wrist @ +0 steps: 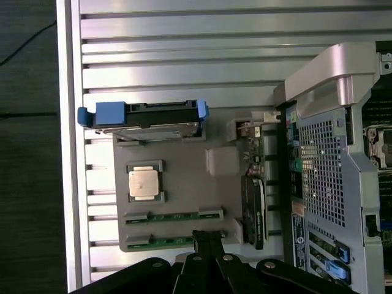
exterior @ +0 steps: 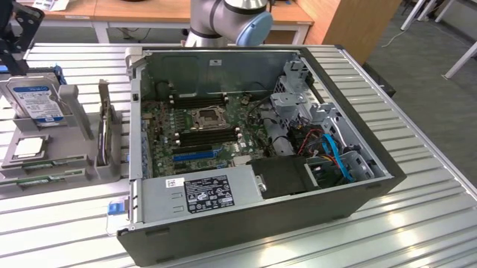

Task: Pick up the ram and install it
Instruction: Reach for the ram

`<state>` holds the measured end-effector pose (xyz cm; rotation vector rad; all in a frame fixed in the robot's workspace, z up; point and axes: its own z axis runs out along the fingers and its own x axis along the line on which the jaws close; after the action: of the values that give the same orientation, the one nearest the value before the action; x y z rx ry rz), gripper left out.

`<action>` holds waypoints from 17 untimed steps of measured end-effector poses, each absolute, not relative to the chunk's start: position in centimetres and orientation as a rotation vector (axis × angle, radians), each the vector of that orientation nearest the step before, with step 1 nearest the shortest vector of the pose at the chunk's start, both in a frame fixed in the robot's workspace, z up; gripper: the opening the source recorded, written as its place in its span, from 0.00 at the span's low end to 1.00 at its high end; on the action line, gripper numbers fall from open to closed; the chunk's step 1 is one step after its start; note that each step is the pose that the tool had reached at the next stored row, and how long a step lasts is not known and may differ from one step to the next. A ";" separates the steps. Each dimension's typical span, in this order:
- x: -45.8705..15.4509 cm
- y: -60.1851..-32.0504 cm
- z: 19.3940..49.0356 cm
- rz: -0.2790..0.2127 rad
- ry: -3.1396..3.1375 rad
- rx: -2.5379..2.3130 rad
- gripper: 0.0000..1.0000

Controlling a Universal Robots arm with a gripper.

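Two green ram sticks stand on edge in slots of a grey holder [wrist: 184, 184]; one ram stick [wrist: 174, 216] [exterior: 46, 163] sits beside the other ram stick [wrist: 162, 242] [exterior: 37, 181]. My gripper [wrist: 206, 236] hangs over the holder's ram end. Its black fingers are shut together with nothing between them, and their tips show over the outer stick. How high it is above the stick I cannot tell. In the exterior view the gripper's black body [exterior: 17, 39] is at the far left, above the holder.
The holder also carries a hard drive [exterior: 33, 97] in a blue bracket, a square silver processor [wrist: 143, 184] and an upright card [exterior: 106, 128]. The open computer case [exterior: 261, 223] stands to the exterior view's right, its motherboard [exterior: 201, 128] exposed with black memory slots. Slatted metal table [wrist: 184, 55].
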<state>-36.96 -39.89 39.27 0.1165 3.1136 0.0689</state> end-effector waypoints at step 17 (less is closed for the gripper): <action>-40.1 -39.9 39.2 0.069 3.114 0.117 0.10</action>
<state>-40.11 -39.89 39.25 0.1166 3.1137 0.0689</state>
